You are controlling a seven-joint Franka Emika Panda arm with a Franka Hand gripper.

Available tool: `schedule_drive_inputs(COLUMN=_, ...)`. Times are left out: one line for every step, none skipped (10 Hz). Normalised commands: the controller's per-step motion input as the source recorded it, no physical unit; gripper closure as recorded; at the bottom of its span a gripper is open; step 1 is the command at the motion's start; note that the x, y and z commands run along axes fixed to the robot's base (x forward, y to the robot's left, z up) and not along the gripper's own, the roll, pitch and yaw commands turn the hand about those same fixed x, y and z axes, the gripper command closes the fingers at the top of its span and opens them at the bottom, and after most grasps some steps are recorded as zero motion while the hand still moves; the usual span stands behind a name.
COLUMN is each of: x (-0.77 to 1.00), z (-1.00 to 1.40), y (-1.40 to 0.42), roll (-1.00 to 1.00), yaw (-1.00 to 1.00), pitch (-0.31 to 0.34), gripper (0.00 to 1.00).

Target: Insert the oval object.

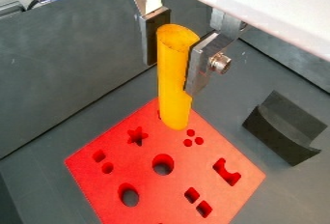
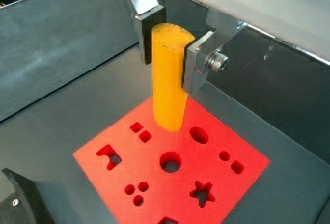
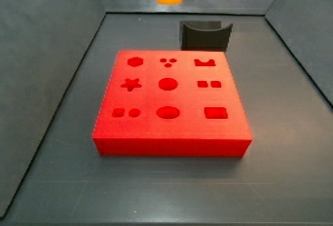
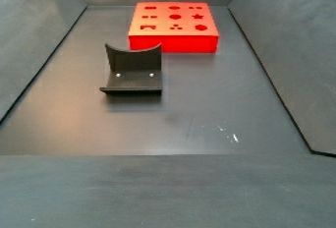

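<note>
A block with shaped holes (image 3: 169,101) lies flat on the surface (image 3: 279,123). In a side view, a curved holder (image 3: 205,33) stands just behind the block's far right corner, apart from it. In a side view from the opposite end, the holder (image 4: 133,70) sits nearer the camera and the block (image 4: 176,25) lies beyond it. In both wrist views, the claw (image 1: 178,49) hangs above the block, clamped on an upright peg (image 1: 175,78) whose lower end is over the block's top.
</note>
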Motion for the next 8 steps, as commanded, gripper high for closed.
schedule_drive_inputs(x=0.00, z=-0.19, y=-0.14, roll=0.02, yaw=0.00, pitch=-0.024, gripper=1.00)
schedule_drive_inputs(x=0.07, z=-0.41, y=-0.44, roll=0.07, yaw=0.11, pitch=0.000, gripper=1.00)
schedule_drive_inputs(x=0.16, z=-0.47, y=-0.62, roll=0.13, yaw=0.28, pitch=0.000, gripper=1.00)
schedule_drive_inputs(x=0.11, z=-0.47, y=-0.59, roll=0.16, yaw=0.29, pitch=0.036, gripper=1.00)
schedule_drive_inputs(x=0.12, z=-0.43, y=-0.59, roll=0.15, yaw=0.29, pitch=0.056, gripper=1.00)
schedule_drive_inputs(x=0.14, z=-0.42, y=-0.58, roll=0.16, yaw=0.27, pitch=0.077, gripper=1.00)
schedule_drive_inputs(x=0.10, z=-0.45, y=-0.60, roll=0.16, yaw=0.25, pitch=0.119, gripper=1.00)
schedule_drive_inputs(x=0.09, z=-0.44, y=-0.57, roll=0.14, yaw=0.21, pitch=0.153, gripper=1.00)
